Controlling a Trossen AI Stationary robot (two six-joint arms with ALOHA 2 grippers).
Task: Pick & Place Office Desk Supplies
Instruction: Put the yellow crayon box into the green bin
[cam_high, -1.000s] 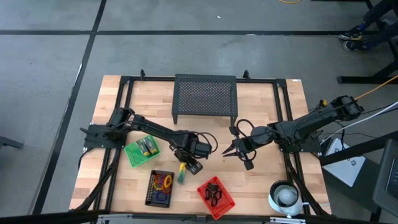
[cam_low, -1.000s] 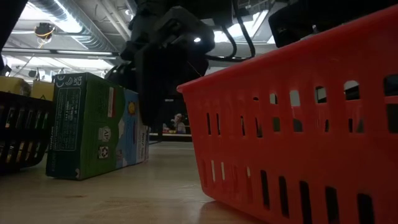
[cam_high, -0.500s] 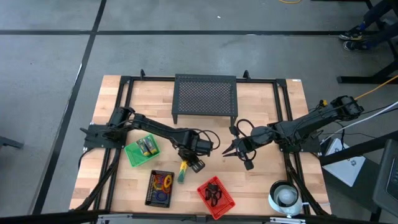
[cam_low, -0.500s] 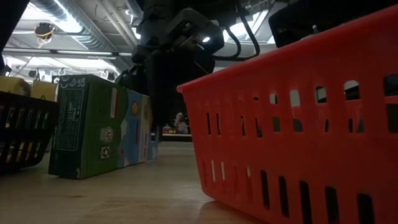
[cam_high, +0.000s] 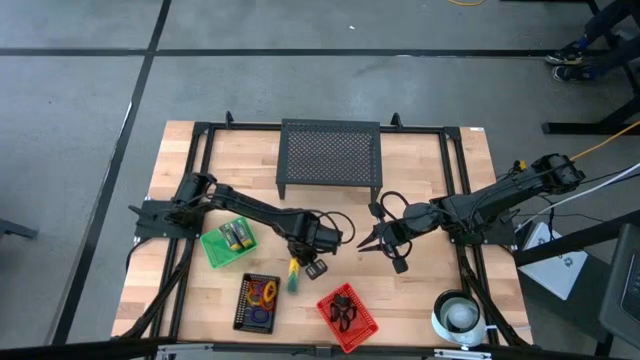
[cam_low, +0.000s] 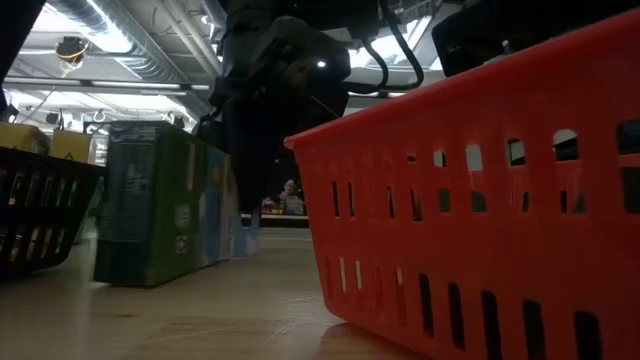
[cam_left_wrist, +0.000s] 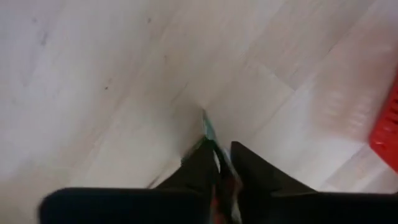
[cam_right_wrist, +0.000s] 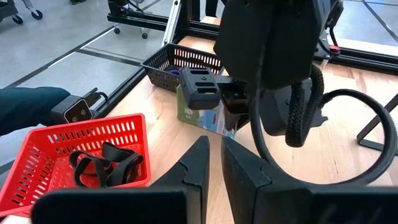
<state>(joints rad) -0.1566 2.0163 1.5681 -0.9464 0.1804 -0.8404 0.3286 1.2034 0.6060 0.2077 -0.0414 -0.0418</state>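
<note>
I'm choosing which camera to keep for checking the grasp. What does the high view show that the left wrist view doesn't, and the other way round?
Only the high view shows the black mesh stand, green basket, black basket and right gripper. Only the left wrist view shows the left gripper's fingers pinching the box's edge. Both show the yellow-and-green box, the table and the red basket.
</note>
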